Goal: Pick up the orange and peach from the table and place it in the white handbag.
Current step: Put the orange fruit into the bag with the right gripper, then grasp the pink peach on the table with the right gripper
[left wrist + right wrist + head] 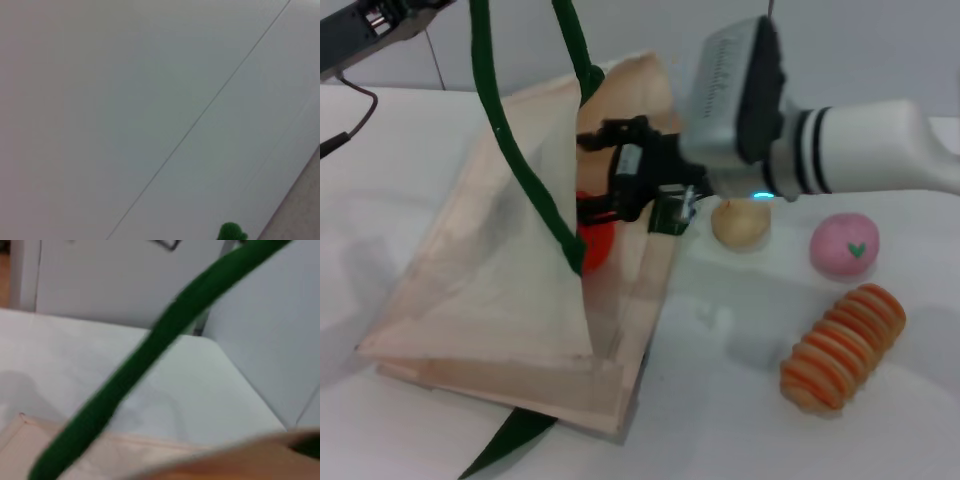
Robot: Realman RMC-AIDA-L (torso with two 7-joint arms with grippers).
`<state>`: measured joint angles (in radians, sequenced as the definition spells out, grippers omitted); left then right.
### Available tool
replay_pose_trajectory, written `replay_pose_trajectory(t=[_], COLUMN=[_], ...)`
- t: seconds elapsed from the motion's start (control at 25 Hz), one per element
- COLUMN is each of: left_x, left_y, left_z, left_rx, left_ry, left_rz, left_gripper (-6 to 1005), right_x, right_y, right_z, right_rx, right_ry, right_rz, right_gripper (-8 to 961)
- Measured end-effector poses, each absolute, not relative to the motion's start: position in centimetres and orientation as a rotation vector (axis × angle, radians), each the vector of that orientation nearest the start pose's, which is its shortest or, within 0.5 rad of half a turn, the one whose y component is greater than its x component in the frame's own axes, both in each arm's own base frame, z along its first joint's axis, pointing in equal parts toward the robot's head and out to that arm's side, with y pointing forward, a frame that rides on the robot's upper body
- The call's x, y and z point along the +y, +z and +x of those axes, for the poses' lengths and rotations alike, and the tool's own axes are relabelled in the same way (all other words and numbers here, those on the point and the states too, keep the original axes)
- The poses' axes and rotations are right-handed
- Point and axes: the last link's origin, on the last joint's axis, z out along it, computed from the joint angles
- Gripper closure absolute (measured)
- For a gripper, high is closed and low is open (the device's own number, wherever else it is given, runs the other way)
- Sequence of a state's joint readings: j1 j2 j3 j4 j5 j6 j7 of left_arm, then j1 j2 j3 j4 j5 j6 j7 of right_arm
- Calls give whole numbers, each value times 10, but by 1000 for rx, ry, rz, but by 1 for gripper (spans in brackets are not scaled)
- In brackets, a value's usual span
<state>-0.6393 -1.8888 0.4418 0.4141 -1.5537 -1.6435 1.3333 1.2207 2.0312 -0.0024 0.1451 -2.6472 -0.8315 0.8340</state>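
Inside white handbag: orange w/ right pincer; peach outside.

Head view is bright and evenly lit — soft shadows sit on the table at 6 o'clock. The green handle in the right wrist view is slightly out of focus, and the left wrist view is a dim, hazy grey.

Orange inside handbag; peach on table, right.
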Motion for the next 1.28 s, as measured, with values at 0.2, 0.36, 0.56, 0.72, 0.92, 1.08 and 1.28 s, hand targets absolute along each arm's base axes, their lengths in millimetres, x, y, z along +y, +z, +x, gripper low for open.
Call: replay_pose_trajectory(t=[0.2,0.36,0.56,0.72,0.92,1.08,1.28], left_x=[381,380,379,378,377,376,376], left_y=[112,113,115,117,119,120,120], left_z=[-243,-246,-250,-255,-259,-260,-261], left_rx=[-1083,-1088,-1100,-1116,-1115,-1116,-1115], left_ry=[-1498,-1492,-1487,-1492,-1494,-1496,-1495], left_rz=[-2188,-2181,-2172,-2153,-2137,-2129,-2128], left_gripper=[885,885,885,885,885,885,885], right_x=[423,420,424,423,412,406,404], right_y=[-105,-91,-65,-40,-18,-8,-5], right_z=[120,137,168,199,239,260,274], right_rx=[-55,-16,123,254,413,501,569], right_ry=[450,501,515,496,428,368,275], right_rz=[-2781,-2773,-2712,-2664,-2620,-2594,-2583], right_gripper=[183,89,65,65,65,65,66])
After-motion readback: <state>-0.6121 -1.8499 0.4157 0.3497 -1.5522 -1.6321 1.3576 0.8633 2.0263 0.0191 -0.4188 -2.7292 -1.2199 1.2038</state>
